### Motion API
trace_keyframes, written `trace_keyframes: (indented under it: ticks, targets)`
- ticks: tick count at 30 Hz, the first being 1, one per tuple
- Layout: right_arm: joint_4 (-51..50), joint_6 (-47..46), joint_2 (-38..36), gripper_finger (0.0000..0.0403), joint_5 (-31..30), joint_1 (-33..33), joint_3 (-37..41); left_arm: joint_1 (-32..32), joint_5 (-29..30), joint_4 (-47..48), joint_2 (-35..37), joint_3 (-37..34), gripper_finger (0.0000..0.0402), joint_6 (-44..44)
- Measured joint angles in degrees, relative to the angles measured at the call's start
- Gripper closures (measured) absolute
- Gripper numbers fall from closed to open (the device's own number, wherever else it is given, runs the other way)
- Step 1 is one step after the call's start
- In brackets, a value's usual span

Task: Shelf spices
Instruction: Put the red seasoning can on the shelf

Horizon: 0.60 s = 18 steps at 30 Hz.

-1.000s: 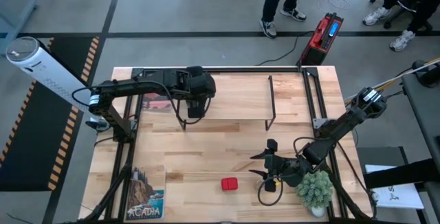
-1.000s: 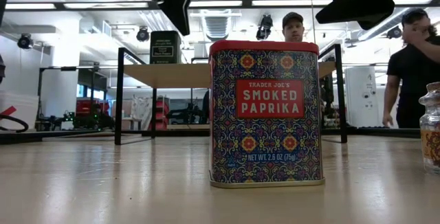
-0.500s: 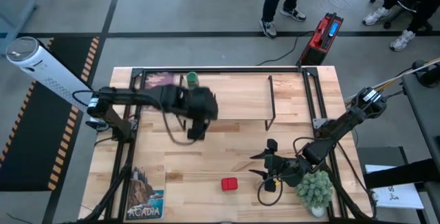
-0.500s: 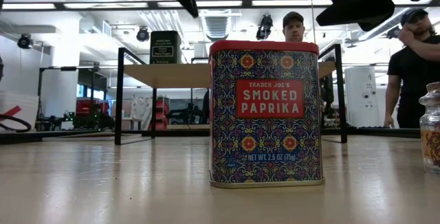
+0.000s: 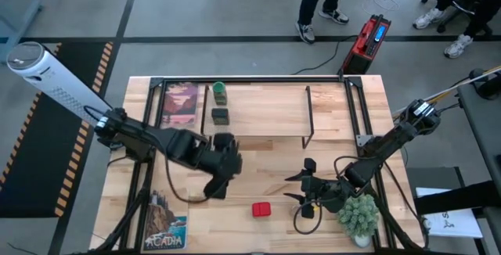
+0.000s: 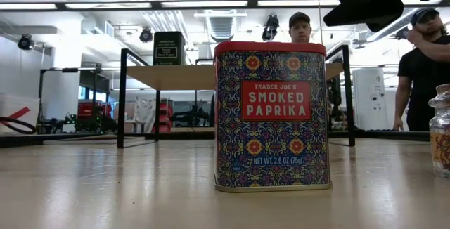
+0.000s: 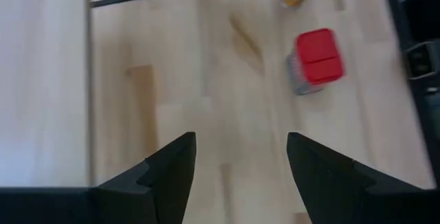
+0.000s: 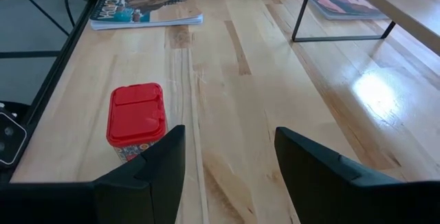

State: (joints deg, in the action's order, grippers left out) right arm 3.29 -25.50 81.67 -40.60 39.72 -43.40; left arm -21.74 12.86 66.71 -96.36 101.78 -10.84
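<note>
The shelf (image 5: 266,113) stands at the table's far side. On its left end a green-lidded jar (image 5: 218,91) and a dark olive tin (image 5: 220,115) rest on their bases. The red tin (image 5: 261,209) stands upright on the table near the front edge, large in the low view (image 6: 271,115). A tiny jar (image 5: 308,206) stands on the table to its right. My left gripper (image 5: 218,184) hovers open and holds nothing, left of the red tin (image 7: 317,58). My right gripper (image 5: 297,184) hangs open and holds nothing, right of the red tin (image 8: 137,121), fingers pointing at it.
A picture book (image 5: 166,222) lies at the near left corner and another (image 5: 182,102) beside the shelf's left end. A potted plant (image 5: 359,216) stands at the near right. People stand beyond the far edge. Bare tabletop stretches between shelf and red tin.
My left arm has swung from above the shelf's left end toward the table's near edge and now hangs over the open tabletop. It has uncovered the green-lidded jar and the dark tin, which stand on the shelf. It has left the low view.
</note>
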Motion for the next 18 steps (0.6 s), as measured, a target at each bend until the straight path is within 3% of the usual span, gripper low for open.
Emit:
trace_keyframes:
  ticks: [9,18]
  targets:
    - [0.2,0.0,0.0,0.0203,-0.6,0.0,0.0,-4.8,-0.1,-2.6,-0.7,-0.2,0.0184,-9.7]
    - [0.2,0.0,0.0,0.0203,-1.1,0.0,0.0,-6.9,-3.9,-6.3,-8.6,-0.2,0.0184,-10.7]
